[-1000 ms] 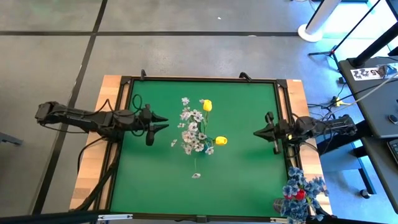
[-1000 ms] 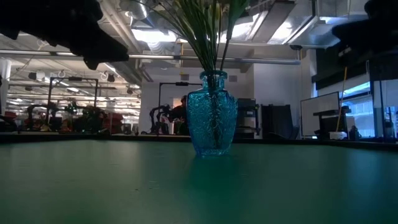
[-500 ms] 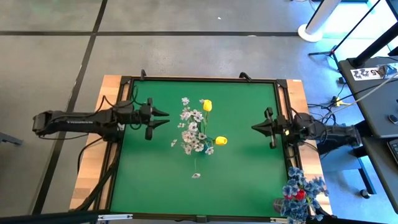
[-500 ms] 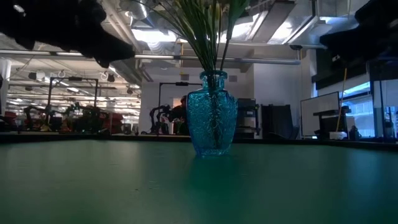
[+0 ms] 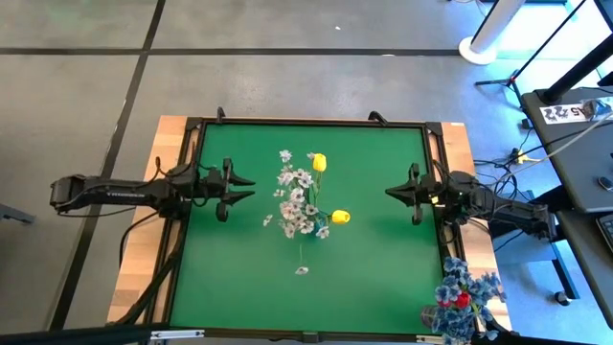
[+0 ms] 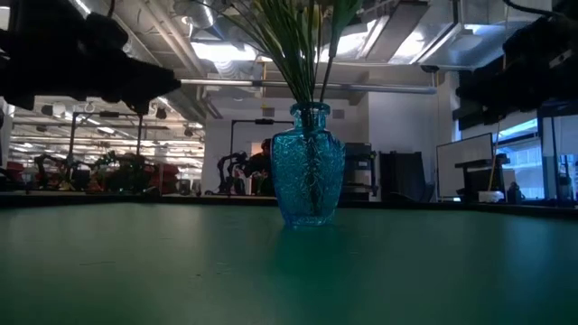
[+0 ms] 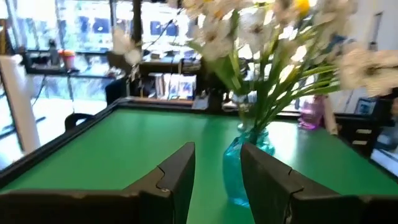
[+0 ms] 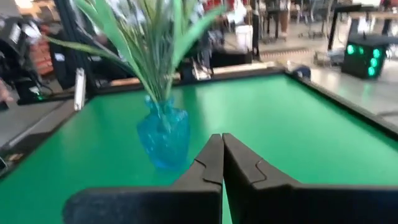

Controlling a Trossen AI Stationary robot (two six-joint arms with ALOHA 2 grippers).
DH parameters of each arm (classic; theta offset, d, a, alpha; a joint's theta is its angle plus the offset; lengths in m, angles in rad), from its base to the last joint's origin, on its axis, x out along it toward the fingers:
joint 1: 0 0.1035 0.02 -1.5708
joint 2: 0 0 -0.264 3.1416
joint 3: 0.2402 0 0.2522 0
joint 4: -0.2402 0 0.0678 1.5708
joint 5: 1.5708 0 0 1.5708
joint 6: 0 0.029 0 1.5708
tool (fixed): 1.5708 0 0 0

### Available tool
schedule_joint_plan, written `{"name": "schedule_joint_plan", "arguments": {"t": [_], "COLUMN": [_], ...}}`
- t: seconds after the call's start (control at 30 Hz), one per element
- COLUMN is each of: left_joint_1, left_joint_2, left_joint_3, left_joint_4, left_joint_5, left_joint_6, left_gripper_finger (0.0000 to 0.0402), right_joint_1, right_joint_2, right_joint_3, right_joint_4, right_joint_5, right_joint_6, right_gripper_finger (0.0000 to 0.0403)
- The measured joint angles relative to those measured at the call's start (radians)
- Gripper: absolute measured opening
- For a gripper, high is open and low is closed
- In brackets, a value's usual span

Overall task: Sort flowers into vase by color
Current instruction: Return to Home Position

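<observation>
A blue glass vase (image 6: 309,162) stands upright on its base at the middle of the green table (image 5: 383,278). It holds white small-blossom sprigs (image 5: 297,201) and two yellow buds (image 5: 319,162); their green stems stick into its neck. The vase also shows in the left wrist view (image 7: 247,168) and the right wrist view (image 8: 163,137). A bunch of blue clusters with a red bud (image 5: 461,298) sits off the table's near right corner. My left gripper (image 5: 247,182), open (image 7: 217,177), hovers left of the vase. My right gripper (image 5: 391,195), shut (image 8: 222,163), hovers right of it.
One small white blossom (image 5: 302,270) shows on a thin stem toward the near edge. A black frame and wooden border (image 5: 172,134) ring the table. Green surface lies open around the vase on all sides. Desks, cables and stands fill the floor to the right.
The right arm has sunk lower while still pointing at the vase. The left gripper has turned nearly in place. The right gripper has drifted a little toward the far edge. The vase and flowers have stayed still.
</observation>
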Motion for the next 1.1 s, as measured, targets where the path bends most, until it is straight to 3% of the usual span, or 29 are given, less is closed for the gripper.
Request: {"name": "schedule_joint_plan", "arguments": {"t": [0.1,0.27,0.43,0.67,0.83,1.1], "left_joint_1": [-0.044,-0.134,-0.192,-0.198,-0.198,-0.211], "left_joint_2": [-0.028,-0.093,-0.209,-0.385,-0.461,-0.576], "left_joint_3": [0.000,0.001,0.001,-0.003,-0.003,-0.002], "left_joint_4": [-0.007,-0.142,-0.256,-0.492,-0.512,-0.554], "left_joint_5": [-0.030,-0.188,-0.284,-0.256,-0.195,-0.232], "left_joint_6": [0.005,0.050,0.109,0.080,0.103,0.138], "left_gripper_finger": [0.0125,0.0125,0.0125,0.0125,0.0125,0.0125], "right_joint_1": [-0.001,-0.001,-0.001,-0.001,-0.001,-0.001], "right_joint_2": [0.000,0.000,0.000,0.000,0.000,0.000], "right_joint_3": [0.004,0.005,0.005,0.004,0.003,0.002], "right_joint_4": [-0.054,-0.071,-0.070,-0.071,-0.071,-0.071], "right_joint_5": [0.046,0.148,0.163,0.163,0.163,0.163], "right_joint_6": [-0.001,-0.003,-0.003,-0.003,-0.004,-0.004], "right_gripper_finger": [0.0001,0.0001,0.0001,0.0001,0.0001,0.0001]}}
